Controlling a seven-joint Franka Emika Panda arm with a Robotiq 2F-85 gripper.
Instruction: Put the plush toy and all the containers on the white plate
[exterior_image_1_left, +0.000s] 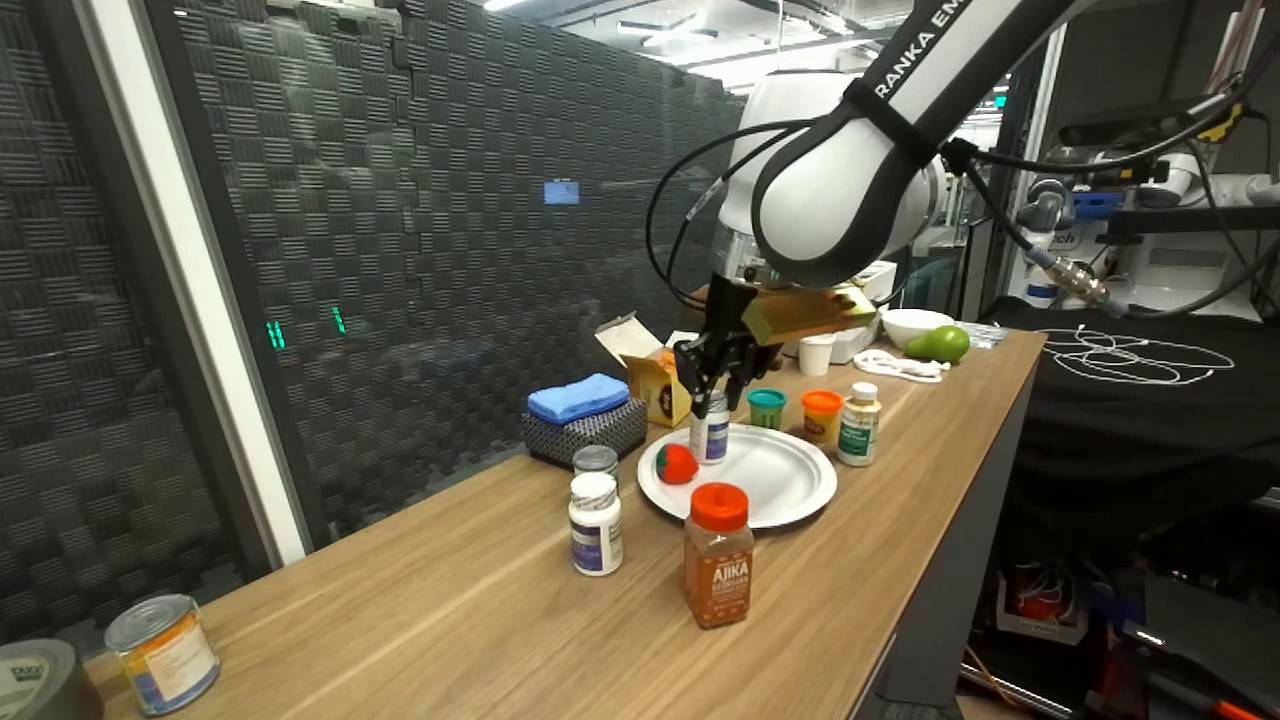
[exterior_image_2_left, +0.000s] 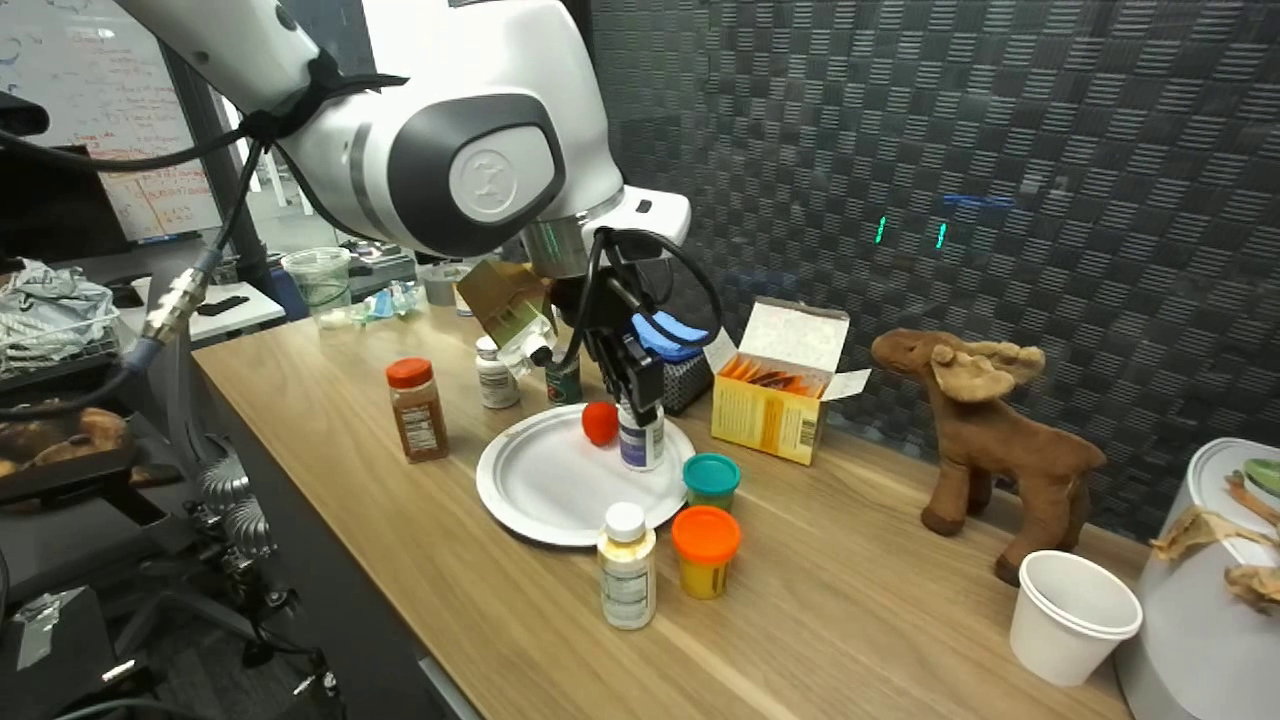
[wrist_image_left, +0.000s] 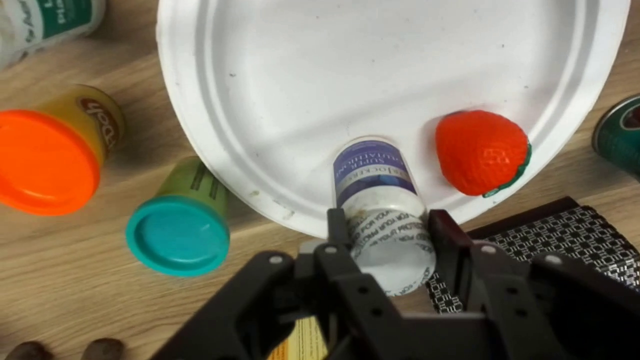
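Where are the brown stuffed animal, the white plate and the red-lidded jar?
Brown stuffed animal (exterior_image_2_left: 1015, 443): in an exterior view, on its flank.
White plate (wrist_image_left: 350, 85): in the wrist view, on its bare inner surface.
Red-lidded jar (exterior_image_1_left: 718, 565): in an exterior view, on its body below the lid.

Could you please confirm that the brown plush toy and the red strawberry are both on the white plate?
Not quite: the brown plush toy stands on the wooden tabletop, not on the white plate, as an exterior view shows. The red strawberry is on the plate.
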